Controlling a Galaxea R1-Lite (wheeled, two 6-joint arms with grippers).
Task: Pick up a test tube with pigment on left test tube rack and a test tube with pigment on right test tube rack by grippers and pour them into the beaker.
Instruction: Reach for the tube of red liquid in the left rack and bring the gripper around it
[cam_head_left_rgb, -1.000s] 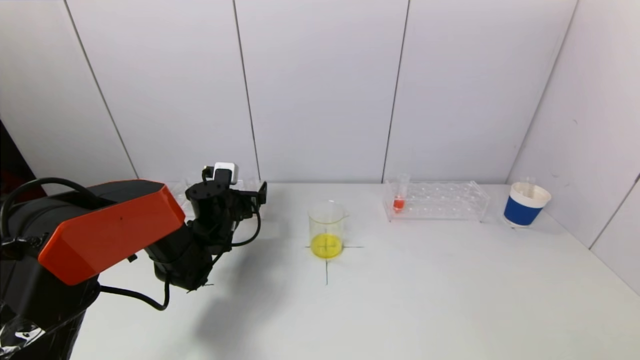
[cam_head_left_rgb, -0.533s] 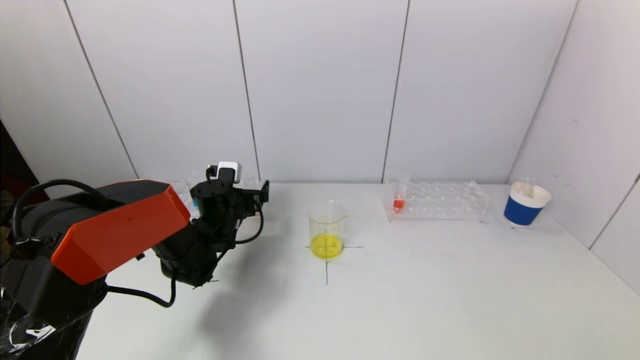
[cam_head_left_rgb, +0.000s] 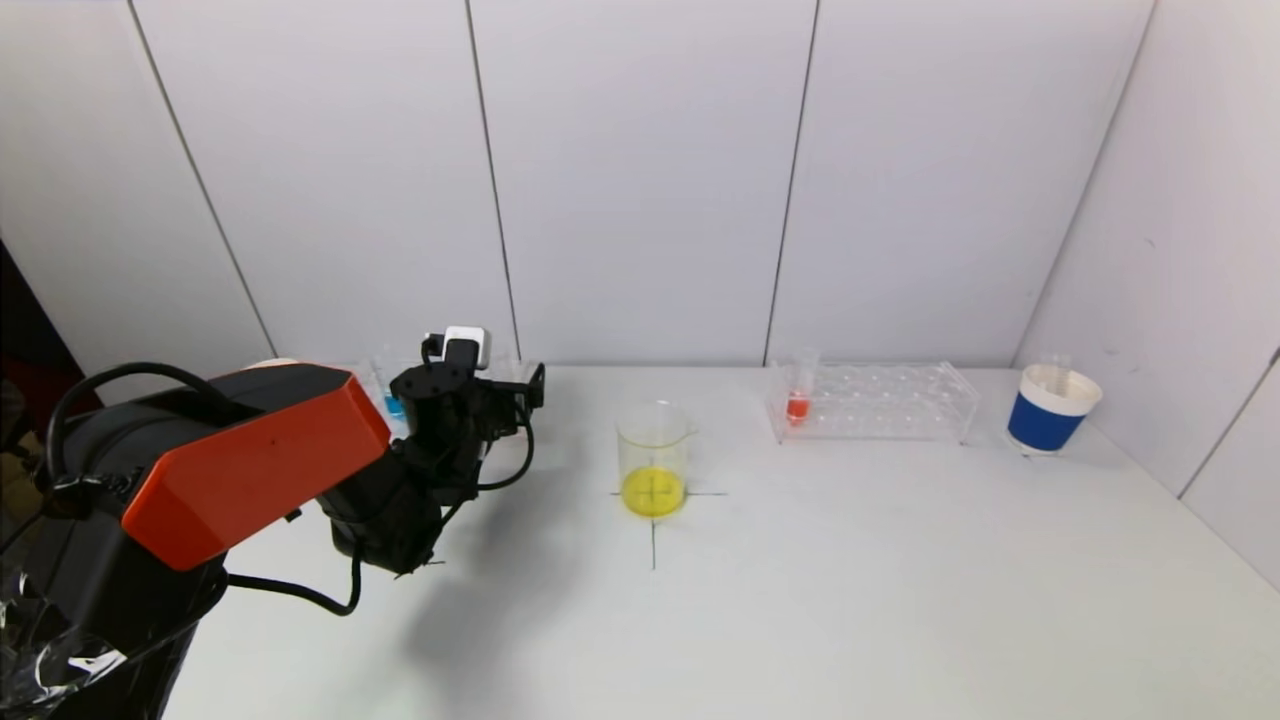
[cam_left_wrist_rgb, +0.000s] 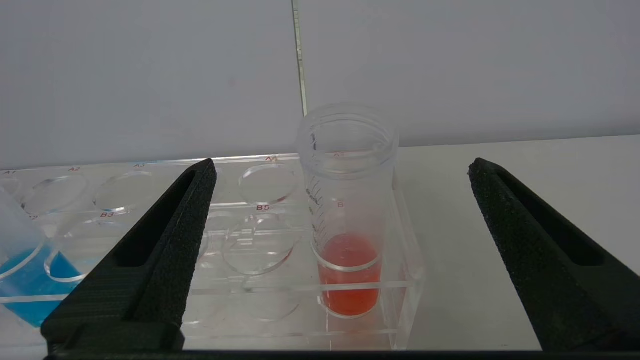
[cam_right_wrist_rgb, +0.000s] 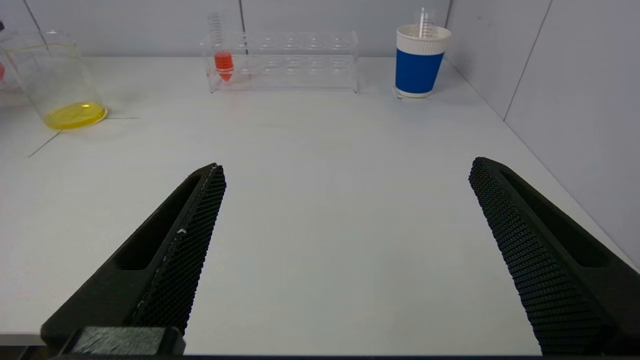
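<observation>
Left claw (cam_left_wrist_rgb: 340, 200) wide open, red-pigment tube (cam_left_wrist_rgb: 347, 235) in left rack (cam_left_wrist_rgb: 405, 265) between fingers, untouched. Right claw (cam_right_wrist_rgb: 345, 195) open.

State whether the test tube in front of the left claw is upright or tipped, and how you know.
Upright. The test tube stands straight in the left rack, its red pigment level, between the open left claw tips, untouched.

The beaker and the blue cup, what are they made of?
Beaker: clear glass or plastic, glossy; the yellow liquid shows through its wall. Blue cup: looks like paper, matte, with a white rolled rim.
</observation>
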